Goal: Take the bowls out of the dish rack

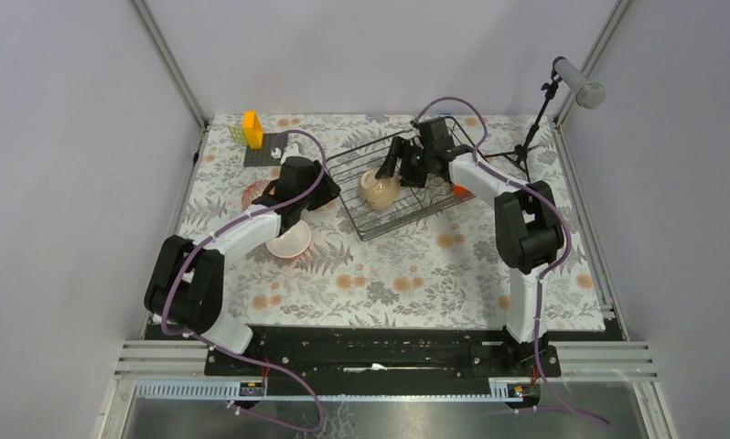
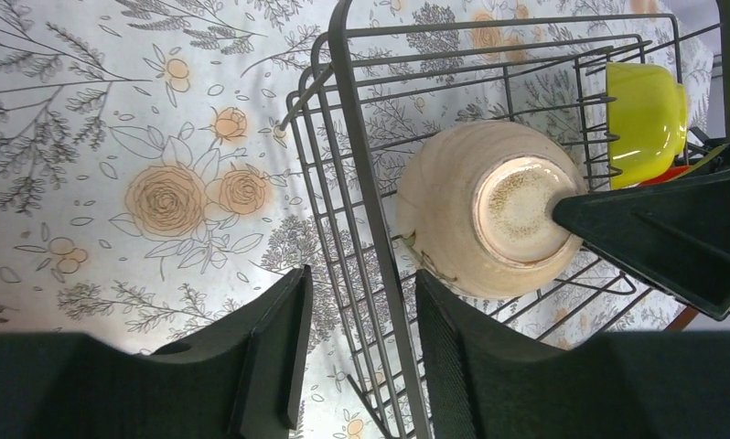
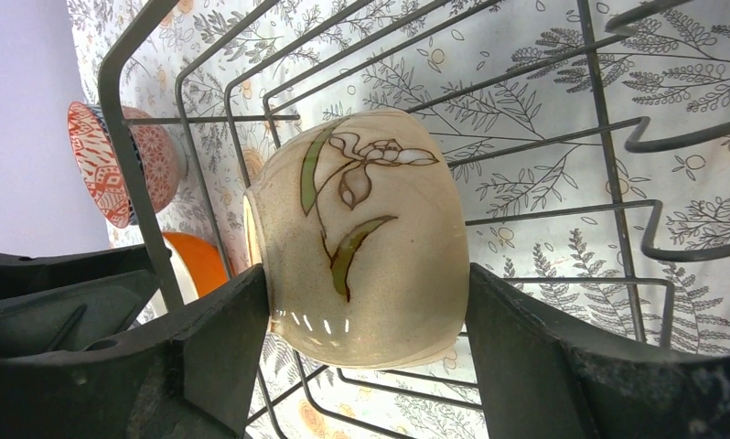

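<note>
The dark wire dish rack (image 1: pixel 423 212) stands at the back centre. A beige bowl (image 3: pixel 361 238) with a painted flower lies on its side in it, also seen from above (image 1: pixel 380 191). My right gripper (image 3: pixel 370 340) is shut on the beige bowl, one finger at its rim and one at its base. My left gripper (image 2: pixel 361 340) is open, its fingers on either side of the rack's left wall (image 2: pixel 361 183). A yellow-green bowl (image 2: pixel 645 114) sits further back in the rack. A pink-red patterned bowl (image 3: pixel 114 165) and an orange bowl (image 3: pixel 197 261) stand outside the rack.
A white-inside bowl with an orange rim (image 1: pixel 288 240) sits on the floral cloth under the left arm. An orange block (image 1: pixel 252 128) stands by a flat dark plate (image 1: pixel 263 152) at the back left. A stand with a tube (image 1: pixel 537 119) is at the back right.
</note>
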Controlling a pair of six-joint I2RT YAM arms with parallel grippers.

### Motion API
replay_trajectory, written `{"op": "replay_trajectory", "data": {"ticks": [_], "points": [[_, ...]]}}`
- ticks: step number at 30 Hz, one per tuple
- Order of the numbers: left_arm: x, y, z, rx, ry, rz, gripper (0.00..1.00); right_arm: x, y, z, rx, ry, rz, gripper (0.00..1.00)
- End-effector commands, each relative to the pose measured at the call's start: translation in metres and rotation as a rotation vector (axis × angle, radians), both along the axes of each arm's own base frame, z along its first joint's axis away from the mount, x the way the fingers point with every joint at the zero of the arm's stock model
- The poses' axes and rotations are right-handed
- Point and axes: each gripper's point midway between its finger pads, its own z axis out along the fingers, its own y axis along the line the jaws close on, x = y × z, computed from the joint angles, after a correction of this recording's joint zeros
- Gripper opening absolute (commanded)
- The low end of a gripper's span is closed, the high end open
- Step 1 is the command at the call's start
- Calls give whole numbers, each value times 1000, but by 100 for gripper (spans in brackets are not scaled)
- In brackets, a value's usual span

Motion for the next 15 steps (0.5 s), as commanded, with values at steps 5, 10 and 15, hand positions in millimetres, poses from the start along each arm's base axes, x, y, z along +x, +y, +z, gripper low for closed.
{"op": "replay_trajectory", "data": {"ticks": [5,10,15], "points": [[-6,15,43,5,-111,39,56,15,5,109,148,-198,13,57],[-14,7,70,-66,-165,-3,66,15,1,130,206,-217,9,56],[-19,-1,97,-168,-206,-64,79,12,-6,164,289,-263,4,56]]}}
